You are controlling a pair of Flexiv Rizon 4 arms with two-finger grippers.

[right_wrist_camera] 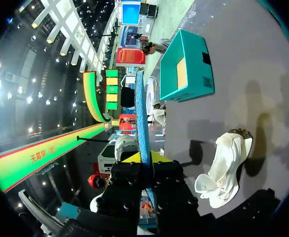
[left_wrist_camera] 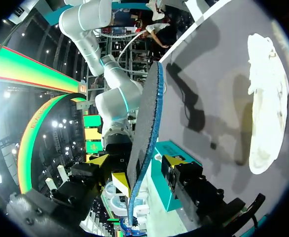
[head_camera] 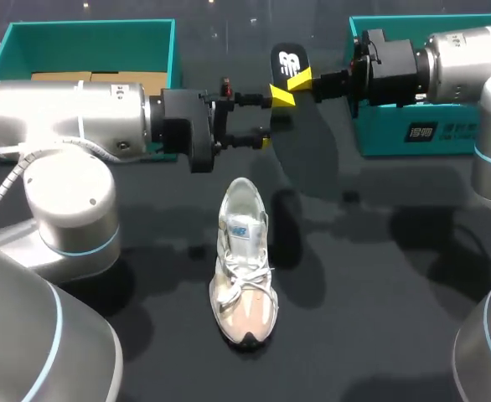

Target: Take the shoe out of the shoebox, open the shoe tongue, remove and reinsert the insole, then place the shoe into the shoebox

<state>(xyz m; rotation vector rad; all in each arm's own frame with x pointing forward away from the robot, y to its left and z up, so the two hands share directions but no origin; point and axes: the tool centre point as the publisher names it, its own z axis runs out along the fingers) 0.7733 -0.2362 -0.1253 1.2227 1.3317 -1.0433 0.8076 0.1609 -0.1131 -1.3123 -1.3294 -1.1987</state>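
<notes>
Dark table [head_camera: 379, 276], seen from the head view, carries a pale shoe [head_camera: 244, 260] lying on its sole near the middle, toe toward the near edge. One teal shoebox half [head_camera: 172, 59] stands far left and the other teal half [head_camera: 396, 138] far right. The right gripper [head_camera: 292, 88] is clamped on the logo end of the black insole [head_camera: 288, 60], holding it upright above the table. The left gripper [head_camera: 268, 120] hangs just beside it, fingers spread and holding nothing.

Left wrist view: the insole [left_wrist_camera: 147, 123] appears edge-on, between and ahead of the spread fingers; contact cannot be judged. The shoe [left_wrist_camera: 265, 98] lies well apart on the table.

Right wrist view: the insole [right_wrist_camera: 142, 113] rises edge-on from the pinched fingers of the right gripper [right_wrist_camera: 147, 158], with the shoe [right_wrist_camera: 223, 168] below and beside.

Risks: release before the left fingers close would drop the insole. The two sets of fingertips are crowded and could collide. A thin insole gripped at one end may bend or twist.
</notes>
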